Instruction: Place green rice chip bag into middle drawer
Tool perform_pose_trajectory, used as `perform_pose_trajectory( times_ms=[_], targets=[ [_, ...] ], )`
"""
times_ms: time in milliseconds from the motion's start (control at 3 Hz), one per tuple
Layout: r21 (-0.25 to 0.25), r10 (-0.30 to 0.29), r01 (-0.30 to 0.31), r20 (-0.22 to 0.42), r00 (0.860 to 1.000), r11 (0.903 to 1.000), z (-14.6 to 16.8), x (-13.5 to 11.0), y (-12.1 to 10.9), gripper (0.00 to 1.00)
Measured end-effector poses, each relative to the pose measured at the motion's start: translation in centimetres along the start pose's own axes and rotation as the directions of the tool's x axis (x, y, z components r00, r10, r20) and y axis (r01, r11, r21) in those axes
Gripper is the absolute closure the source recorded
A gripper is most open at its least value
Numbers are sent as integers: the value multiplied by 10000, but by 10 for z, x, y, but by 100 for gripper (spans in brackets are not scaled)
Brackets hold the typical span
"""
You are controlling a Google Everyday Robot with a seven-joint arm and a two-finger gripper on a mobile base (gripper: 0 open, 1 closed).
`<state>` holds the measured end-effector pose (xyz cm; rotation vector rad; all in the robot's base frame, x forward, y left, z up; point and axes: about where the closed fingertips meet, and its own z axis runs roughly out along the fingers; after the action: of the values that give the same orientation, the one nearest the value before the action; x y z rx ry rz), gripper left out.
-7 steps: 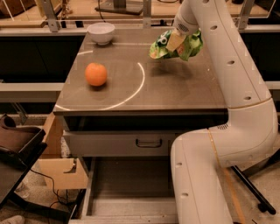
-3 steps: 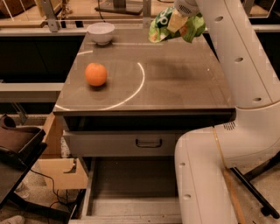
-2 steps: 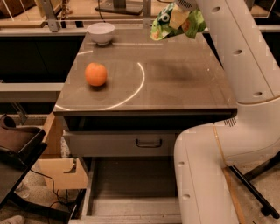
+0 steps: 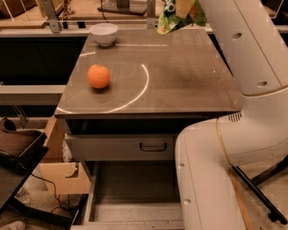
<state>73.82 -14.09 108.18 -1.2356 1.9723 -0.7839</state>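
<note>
**Q:** What's on the counter, & how many of each?
**A:** 1 orange [image 4: 98,76], front-left on the counter [image 4: 189,85], inside a white arc [image 4: 143,85] marked on the top. 1 white bowl [image 4: 104,33] at the back-left corner, well apart from the orange.

**Q:** Where's the bag?
**A:** 1 green rice chip bag [image 4: 167,24], up in the air over the counter's back edge, right of the bowl.

**Q:** And the tool?
**A:** The tool [image 4: 184,11] is at the very top, mostly cut off by the frame. A tan finger [image 4: 182,5] presses on the bag. The tool is closed on it & carries it.

**Q:** Arm pose?
**A:** 1 big white arm [image 4: 243,54] on the right. It rises from bottom centre, bends beside the counter's right edge, then reaches up & back over the rear.

**Q:** Drawers?
**A:** 2 seen. The top drawer front [image 4: 119,147] is closed, w/ a dark handle. Below it the middle drawer [image 4: 135,193] is pulled out, its right side hidden behind the arm.
</note>
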Motion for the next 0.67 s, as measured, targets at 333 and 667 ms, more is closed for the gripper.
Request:
perform_pose_trajectory(
  times_ms=[333, 667],
  targets=[
    [348, -459, 470, -328, 9984, 9983, -22, -8, -8, 100],
    [796, -1012, 1063, -655, 9927, 9911, -47, -20, -16, 100]
  ],
)
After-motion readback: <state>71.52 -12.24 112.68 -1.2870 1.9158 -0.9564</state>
